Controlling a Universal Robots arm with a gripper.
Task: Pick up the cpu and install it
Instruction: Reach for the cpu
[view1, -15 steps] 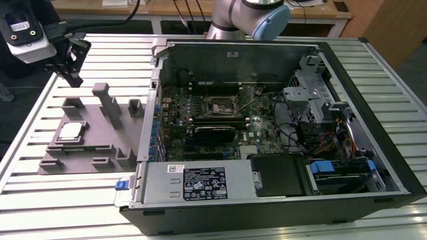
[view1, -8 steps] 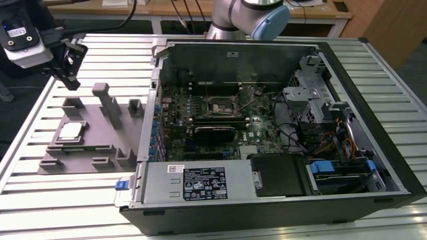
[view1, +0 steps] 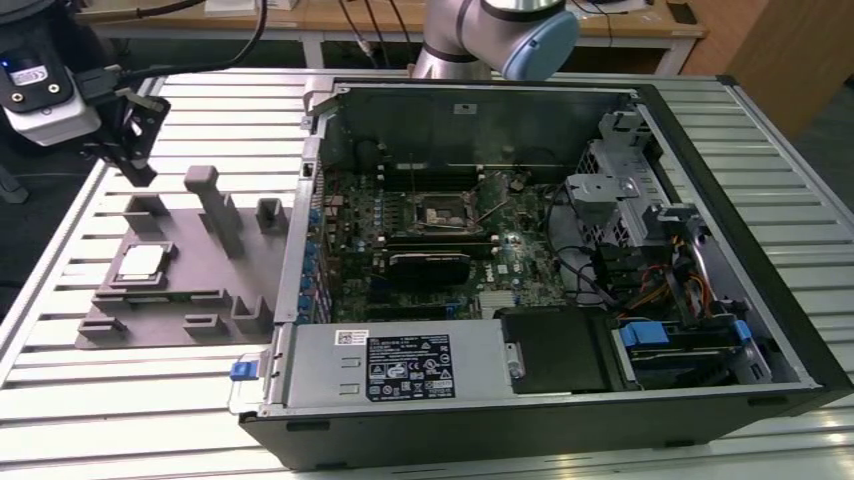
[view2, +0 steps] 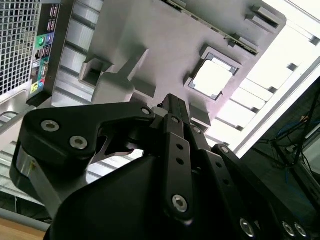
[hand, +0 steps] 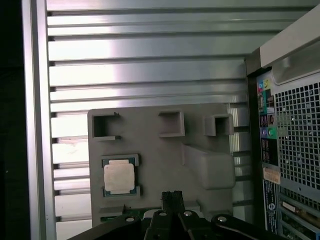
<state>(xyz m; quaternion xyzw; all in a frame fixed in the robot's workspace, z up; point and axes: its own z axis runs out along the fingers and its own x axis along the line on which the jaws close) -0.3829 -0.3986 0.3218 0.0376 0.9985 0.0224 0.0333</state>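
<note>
The cpu lies in its recess on the grey tray, at the exterior view's left of the computer case. Our gripper hangs above the tray, jaws together and empty. We judge a clean pick needs them parted and squared to the chip's edges.

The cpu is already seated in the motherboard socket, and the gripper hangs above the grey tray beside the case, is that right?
Not quite. The cpu is not in the motherboard socket: it lies in its recess in the grey tray, as the exterior view shows. The rest holds: the gripper hangs above that tray, beside the case.
</note>
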